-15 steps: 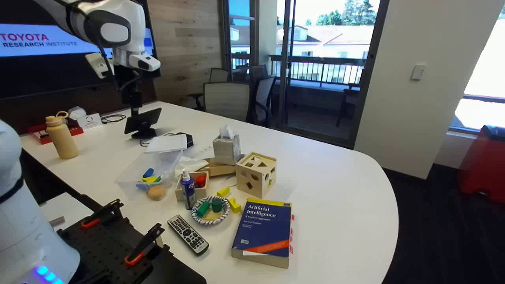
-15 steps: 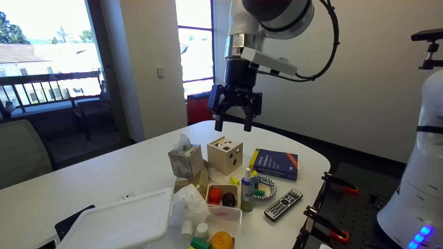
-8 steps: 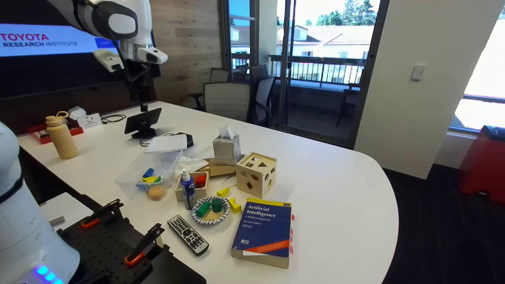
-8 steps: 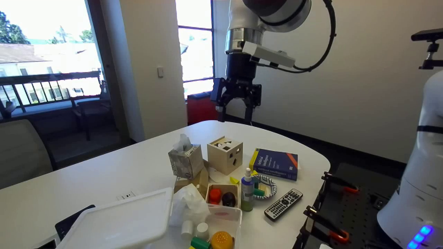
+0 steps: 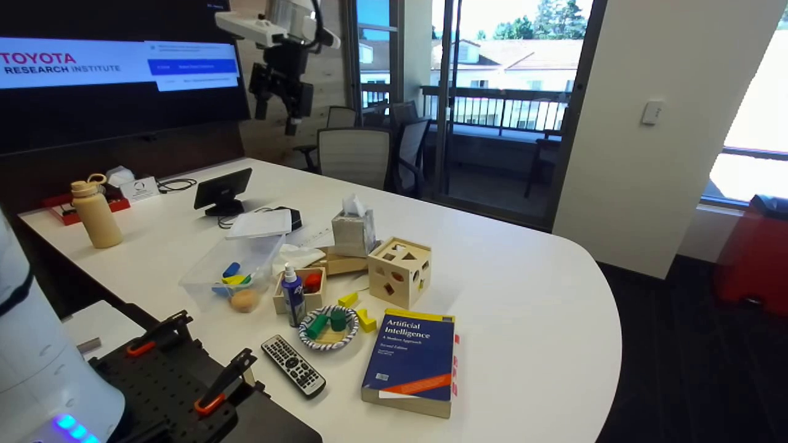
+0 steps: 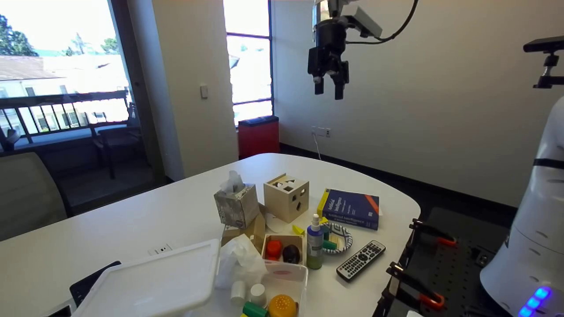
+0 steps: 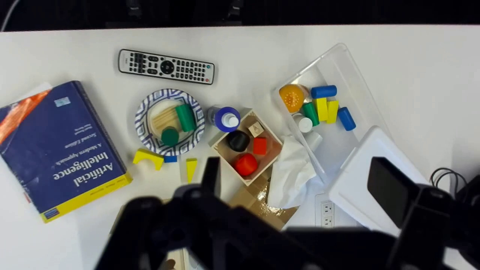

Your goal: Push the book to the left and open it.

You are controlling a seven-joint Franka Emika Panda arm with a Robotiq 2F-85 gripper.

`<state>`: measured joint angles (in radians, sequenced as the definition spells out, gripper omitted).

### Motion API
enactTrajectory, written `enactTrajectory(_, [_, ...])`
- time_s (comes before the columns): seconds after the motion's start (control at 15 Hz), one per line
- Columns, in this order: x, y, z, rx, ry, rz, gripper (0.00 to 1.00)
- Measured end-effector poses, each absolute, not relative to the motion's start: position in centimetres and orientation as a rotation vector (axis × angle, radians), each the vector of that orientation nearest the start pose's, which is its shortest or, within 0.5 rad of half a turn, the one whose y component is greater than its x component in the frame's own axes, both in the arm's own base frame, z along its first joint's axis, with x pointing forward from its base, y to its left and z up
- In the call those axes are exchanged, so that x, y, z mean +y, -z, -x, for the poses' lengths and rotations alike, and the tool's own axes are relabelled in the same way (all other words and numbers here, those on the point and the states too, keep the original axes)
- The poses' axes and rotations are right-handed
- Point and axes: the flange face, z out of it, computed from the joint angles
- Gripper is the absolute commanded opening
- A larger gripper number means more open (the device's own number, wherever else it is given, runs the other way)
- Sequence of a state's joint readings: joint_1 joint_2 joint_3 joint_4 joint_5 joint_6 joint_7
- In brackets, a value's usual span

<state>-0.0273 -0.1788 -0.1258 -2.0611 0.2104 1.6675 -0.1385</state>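
Both exterior views show the hand point(image 6: 329, 91) higher than half a second ago, turned and swung roughly toward one o'clock. Its fingers point(image 7: 212, 176) stand wide apart, well above the table point(image 5: 529, 344). The closed book point(image 5: 409, 354) lies flat, unmoved, at nine o'clock in the wrist view. In an exterior view it sits at six o'clock from the wooden cube point(image 5: 403, 288), with a broad stretch of smooth white table running toward three o'clock to a curved edge, and a narrower strip toward nine o'clock before the remote control point(image 5: 293, 366). A yellow block point(image 5: 368, 322) lies just beside its eleven o'clock corner. The cover is dark blue with white lettering, a yellow band and an orange diagonal stripe. Pale wood with cut-out shapes makes up the cube; the round dish point(image 7: 140, 120) has a blue-and-white patterned rim, and the box point(image 7: 337, 144) is clear plastic.
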Motion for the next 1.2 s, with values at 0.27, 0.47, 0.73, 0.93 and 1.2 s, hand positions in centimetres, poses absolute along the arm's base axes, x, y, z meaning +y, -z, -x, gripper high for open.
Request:
enactTrajectory(0.27, [-13.6,-51.5,-49.7,-0.090,-0.351,2.814,1.00])
enactTrajectory(0.47, [-18.8,-50.6,-52.2,-0.182,-0.352,2.774,1.00])
enactTrajectory(0.73, [-25.7,-47.4,-55.9,-0.155,-0.249,2.700,1.00])
enactTrajectory(0.93, [-31.4,-44.4,-57.6,-0.054,-0.177,2.663,1.00])
enactTrajectory(1.2, [-38.8,-39.4,-58.1,0.068,-0.146,2.649,1.00])
